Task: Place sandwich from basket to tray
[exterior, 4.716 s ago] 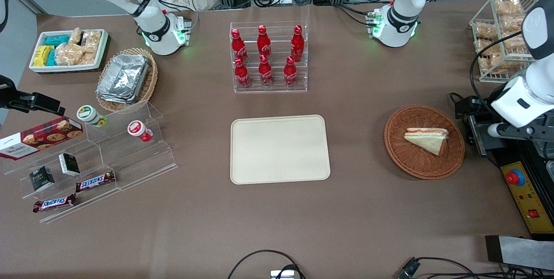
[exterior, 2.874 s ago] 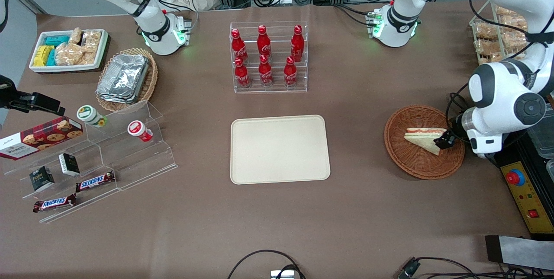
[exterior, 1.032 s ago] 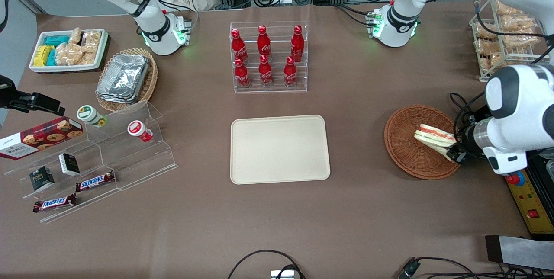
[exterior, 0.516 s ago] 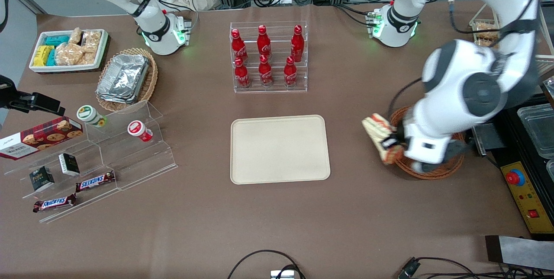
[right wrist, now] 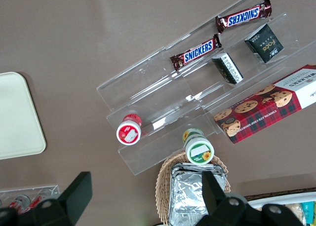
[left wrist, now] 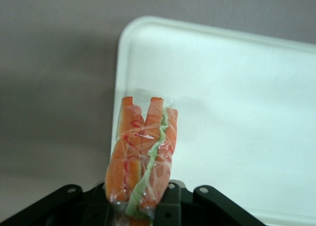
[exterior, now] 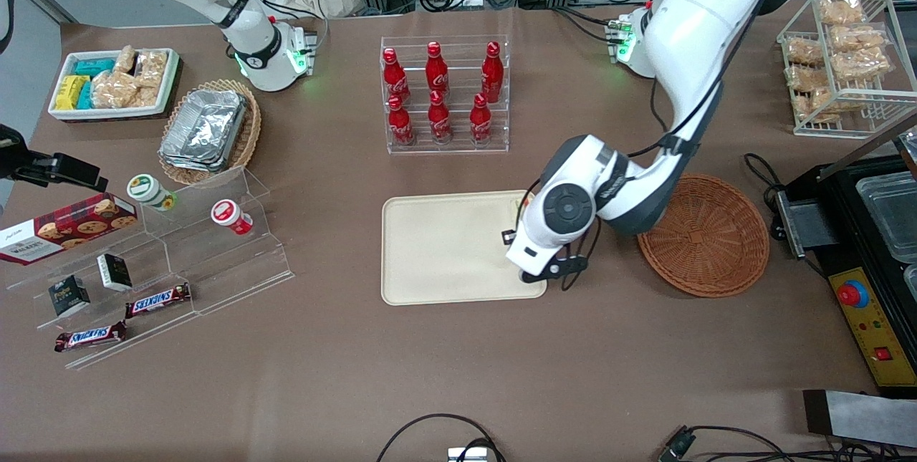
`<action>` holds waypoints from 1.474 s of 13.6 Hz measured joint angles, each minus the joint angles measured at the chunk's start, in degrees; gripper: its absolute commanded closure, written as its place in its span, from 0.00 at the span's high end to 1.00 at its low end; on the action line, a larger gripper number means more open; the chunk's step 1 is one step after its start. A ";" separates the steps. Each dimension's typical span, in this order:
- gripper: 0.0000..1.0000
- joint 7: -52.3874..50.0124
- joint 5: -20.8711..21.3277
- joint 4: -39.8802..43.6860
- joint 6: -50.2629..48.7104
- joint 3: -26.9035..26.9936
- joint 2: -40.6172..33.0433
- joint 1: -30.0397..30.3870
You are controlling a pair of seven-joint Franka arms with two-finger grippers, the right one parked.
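My left gripper (left wrist: pixel 140 204) is shut on the sandwich (left wrist: pixel 143 147), which stands on edge between the fingers (left wrist: pixel 169 206) with its red-orange and green filling showing under clear wrap. It hangs above the corner of the cream tray (left wrist: pixel 237 112). In the front view the arm's wrist (exterior: pixel 562 215) covers the tray's (exterior: pixel 444 247) edge nearest the basket, hiding the gripper and nearly all of the sandwich. The round reddish-brown basket (exterior: pixel 706 233) lies empty beside the tray, toward the working arm's end.
A rack of red bottles (exterior: pixel 445 93) stands farther from the camera than the tray. An acrylic shelf with snacks (exterior: pixel 143 261), a foil-container basket (exterior: pixel 208 129) and a white bin (exterior: pixel 114 82) lie toward the parked arm's end. A wire snack rack (exterior: pixel 838 54) and black equipment (exterior: pixel 874 233) flank the basket.
The gripper closed on the sandwich in the basket, lifted it out and carried it sideways to above the tray's edge. The basket is now empty.
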 measured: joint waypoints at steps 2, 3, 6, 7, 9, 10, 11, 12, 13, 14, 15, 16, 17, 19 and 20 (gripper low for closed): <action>0.07 0.02 1.57 0.03 0.00 0.04 1.79 -1.00; 0.31 0.03 2.10 0.08 0.12 0.08 2.43 -1.28; 1.00 -0.52 2.24 0.26 2.77 0.31 3.47 -1.43; 1.00 -1.05 2.24 0.30 3.93 0.37 3.65 -1.43; 1.00 -1.59 2.24 0.63 4.56 0.47 3.71 -1.39; 1.00 -1.65 2.24 0.95 4.56 0.51 3.70 -1.32; 1.00 -1.71 2.24 1.34 4.56 0.53 3.69 -1.25; 1.00 -1.75 2.24 2.06 4.37 0.56 3.60 -1.18; 1.00 -1.81 2.25 3.08 3.29 0.58 3.29 -1.09; 1.00 -1.83 2.29 4.53 0.69 0.63 2.58 -0.87; 1.00 -1.81 2.43 6.19 -3.06 0.73 1.34 -0.43; 1.00 -1.45 2.58 7.61 -7.15 0.79 -0.39 0.29; 1.00 -0.44 2.58 8.48 -10.49 0.97 -2.51 1.33; 1.00 3.46 2.26 8.57 -13.97 1.87 -6.91 3.85; 1.00 4.99 1.99 8.33 -15.12 2.65 -8.69 4.80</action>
